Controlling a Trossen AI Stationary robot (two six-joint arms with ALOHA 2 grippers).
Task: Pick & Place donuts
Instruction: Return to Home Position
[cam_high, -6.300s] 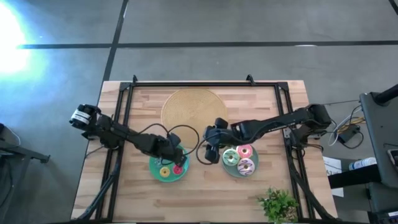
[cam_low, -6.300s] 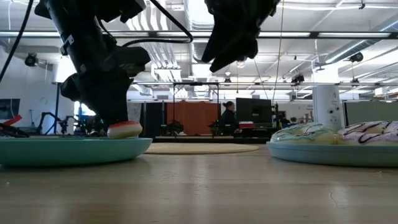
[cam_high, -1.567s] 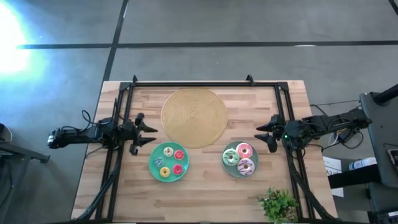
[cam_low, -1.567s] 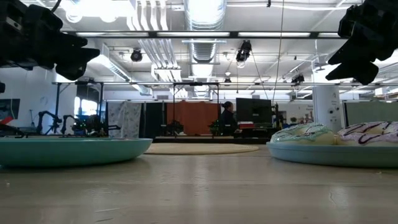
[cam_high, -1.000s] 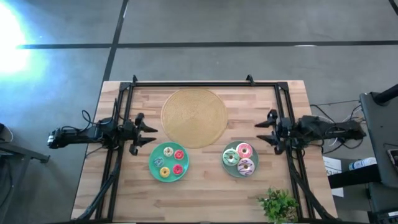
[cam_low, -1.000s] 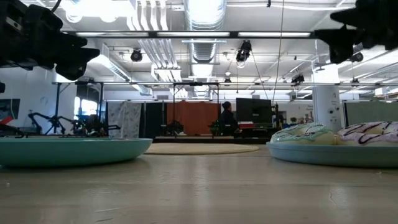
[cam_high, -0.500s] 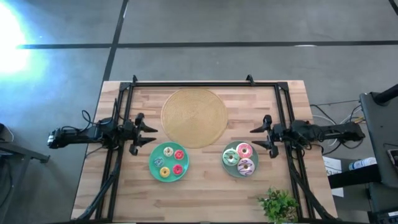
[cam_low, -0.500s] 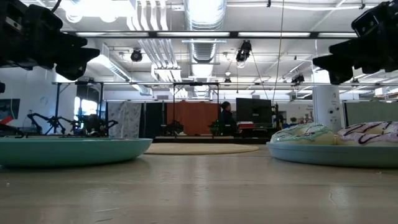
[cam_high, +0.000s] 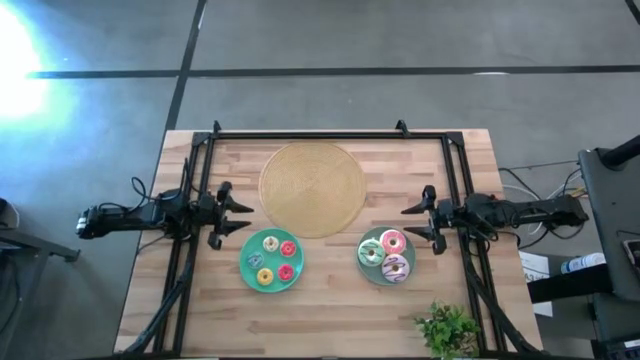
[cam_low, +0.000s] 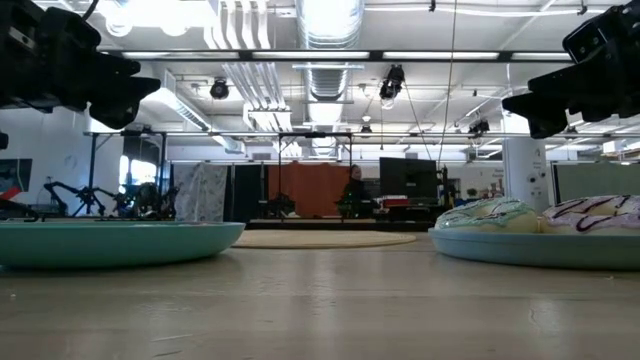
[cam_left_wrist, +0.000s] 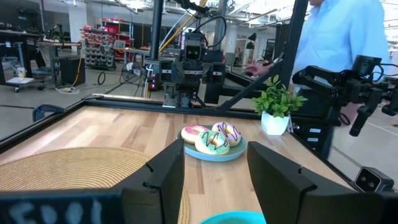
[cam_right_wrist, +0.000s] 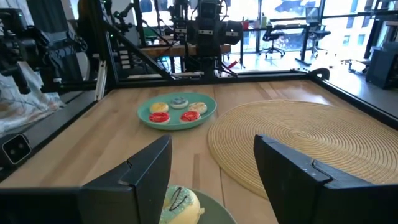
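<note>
Around the two grippers is a big workshop room with a grey floor (cam_high: 400, 40) and bright lights (cam_low: 320, 20) on the ceiling. A person (cam_left_wrist: 348, 31) in a light blue shirt stands off the table, past the plant corner.

The wooden table (cam_high: 330, 320) has black rails (cam_high: 310, 134) along its edges.

The biggest thing on it is a round tan woven disc (cam_high: 313, 188). It lies flat between the two grippers, just beside the left gripper's fingers and a bit farther from the right one.

A green plate (cam_high: 297, 275) sits near the left gripper, toward the front of the table. A teal plate (cam_high: 363, 274) sits just beside the right gripper on that same side.

The left gripper (cam_high: 238, 215) hangs over the left rail. The right gripper (cam_high: 410, 222) hangs by the right rail. They point at each other. Both have their fingers partly open and hold nothing.

A small leafy plant (cam_high: 447, 328) in a white pot stands at the front corner, past the teal plate from the right gripper.

The pink donut (cam_high: 393, 242), the green donut (cam_high: 370, 253) and the white-pink donut (cam_high: 395, 267) lie close together on the teal plate, near the right gripper's fingers but not touching them.

The small donuts (cam_high: 270, 243) lie on the green plate, near the left gripper. Among them are a yellow donut (cam_high: 264, 276) and a red donut (cam_high: 286, 271).
</note>
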